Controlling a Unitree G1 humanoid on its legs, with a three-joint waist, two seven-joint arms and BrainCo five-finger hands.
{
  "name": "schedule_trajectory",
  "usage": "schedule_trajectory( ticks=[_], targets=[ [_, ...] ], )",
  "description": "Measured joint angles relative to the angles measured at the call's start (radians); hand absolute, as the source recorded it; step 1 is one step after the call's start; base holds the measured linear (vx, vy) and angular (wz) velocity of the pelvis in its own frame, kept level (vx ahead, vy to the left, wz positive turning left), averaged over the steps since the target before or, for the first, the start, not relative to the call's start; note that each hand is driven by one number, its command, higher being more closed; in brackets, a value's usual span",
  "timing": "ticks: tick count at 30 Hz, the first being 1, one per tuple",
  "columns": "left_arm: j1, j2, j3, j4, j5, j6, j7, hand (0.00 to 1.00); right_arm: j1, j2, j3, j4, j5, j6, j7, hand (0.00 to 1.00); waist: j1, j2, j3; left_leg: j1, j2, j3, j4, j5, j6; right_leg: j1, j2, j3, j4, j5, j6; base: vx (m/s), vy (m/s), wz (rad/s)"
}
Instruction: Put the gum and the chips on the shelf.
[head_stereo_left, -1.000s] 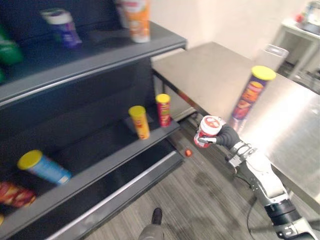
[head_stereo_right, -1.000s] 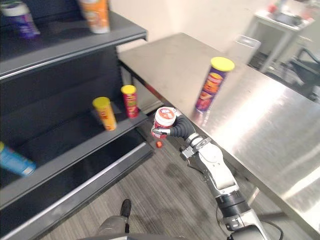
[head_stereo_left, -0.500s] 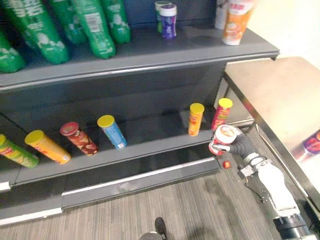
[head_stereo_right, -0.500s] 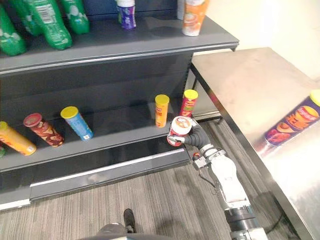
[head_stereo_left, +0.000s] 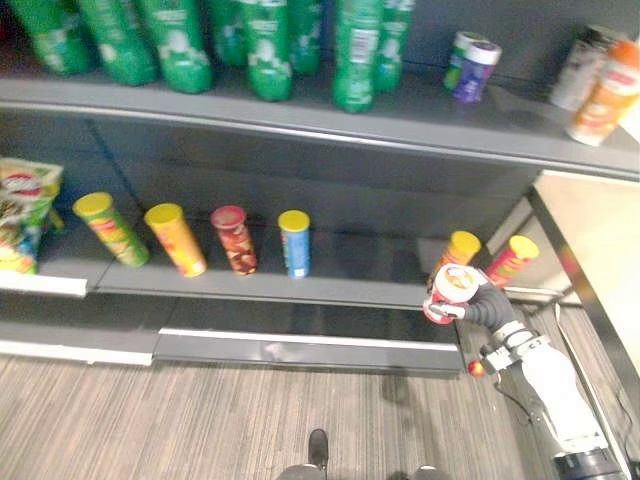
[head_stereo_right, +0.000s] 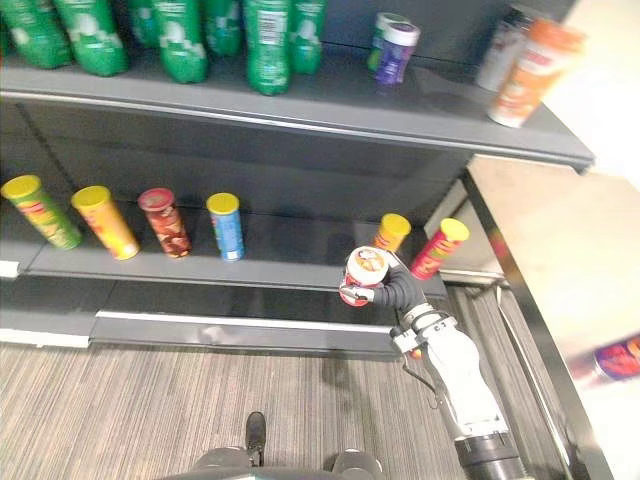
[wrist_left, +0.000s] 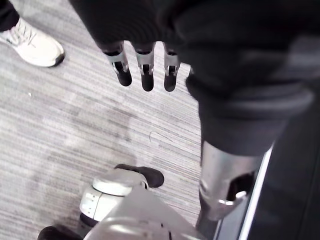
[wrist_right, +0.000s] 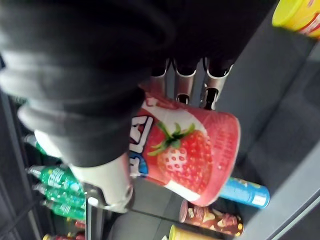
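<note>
Right hand (head_stereo_left: 488, 305) clenched round gum tub (head_stereo_left: 452, 288), lid up, at lower shelf's (head_stereo_left: 350, 282) near edge, right end; left hand (wrist_left: 145, 70) slack.

Shelf (head_stereo_left: 350, 262) matt dark metal; gum tub (wrist_right: 195, 155) smooth plastic; floor (wrist_left: 60, 130) matt, finely streaked.

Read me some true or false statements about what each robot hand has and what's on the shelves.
1. The right hand is curled round a strawberry gum tub. True.
2. The gum tub stands upright on the lower shelf. False: it is tilted in the hand, by the front edge of the lower shelf.
3. The left hand holds a chips can. False: it is open and holds nothing, over the floor.
4. Green bottles stand on the upper shelf. True.
</note>
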Motion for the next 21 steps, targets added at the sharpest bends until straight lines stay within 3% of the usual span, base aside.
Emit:
schedule_trajectory(
  ticks=[2, 3, 4, 7, 10, 14, 21],
  targets=[
    [-0.005, -0.001, -0.009, 0.000, 0.000, 0.001, -0.006, 0.00, -0.015, 0.000, 0.012, -0.005, 0.002, -0.006, 0.007, 1.00, 0.013, -0.007, -0.001, -0.025, -0.003, -0.008, 0.020, 0.003, -0.005, 0.001, 0.011, 0.027, -0.096, 0.013, 0.015, 0.07, -0.113, 0.70],
    [-0.004, 0.001, -0.008, 0.001, 0.000, 0.001, -0.007, 0.00, -0.036, 0.000, 0.016, -0.014, 0.003, -0.014, 0.012, 1.00, 0.025, -0.029, 0.006, -0.034, -0.019, -0.006, 0.025, 0.013, -0.019, 0.002, 0.001, 0.019, -0.155, 0.010, 0.015, 0.02, -0.134, 0.50],
    [-0.006, -0.002, -0.006, 0.005, 0.000, 0.003, -0.006, 0.00, -0.050, 0.000, 0.016, -0.015, 0.004, -0.019, 0.013, 1.00, 0.025, -0.033, 0.012, -0.035, -0.021, -0.009, 0.024, 0.022, -0.030, 0.007, -0.002, 0.016, -0.163, 0.035, 0.051, 0.01, -0.143, 0.51],
    [0.014, -0.017, 0.000, 0.007, 0.000, 0.001, -0.003, 0.00, -0.063, 0.000, 0.040, -0.014, 0.008, -0.021, 0.015, 1.00, 0.027, -0.005, 0.008, -0.025, 0.013, -0.005, -0.019, 0.046, -0.063, 0.023, 0.028, -0.022, -0.197, 0.050, 0.041, 0.04, -0.147, 0.35],
    [0.040, -0.029, 0.026, 0.023, 0.001, 0.000, -0.002, 0.00, -0.071, 0.002, 0.081, -0.008, 0.008, -0.018, 0.032, 1.00, 0.028, -0.003, 0.005, -0.019, 0.054, 0.004, -0.036, 0.069, -0.094, 0.055, 0.069, -0.038, -0.261, 0.101, 0.035, 0.09, -0.169, -0.02],
    [0.040, -0.065, 0.029, 0.021, 0.002, -0.016, -0.006, 0.00, -0.070, 0.004, 0.100, 0.032, 0.007, -0.009, 0.045, 1.00, 0.024, 0.012, -0.004, 0.013, 0.072, 0.029, -0.039, 0.066, -0.107, 0.087, 0.082, -0.033, -0.271, 0.110, 0.026, 0.12, -0.102, -0.12],
    [0.033, -0.053, 0.018, 0.020, 0.044, -0.026, -0.004, 0.00, -0.071, 0.006, 0.103, 0.036, 0.006, -0.009, 0.033, 1.00, 0.008, 0.026, -0.013, 0.048, 0.077, 0.058, -0.041, 0.056, -0.121, 0.116, 0.086, -0.010, -0.280, 0.111, 0.026, 0.10, -0.035, -0.12]
  ],
)
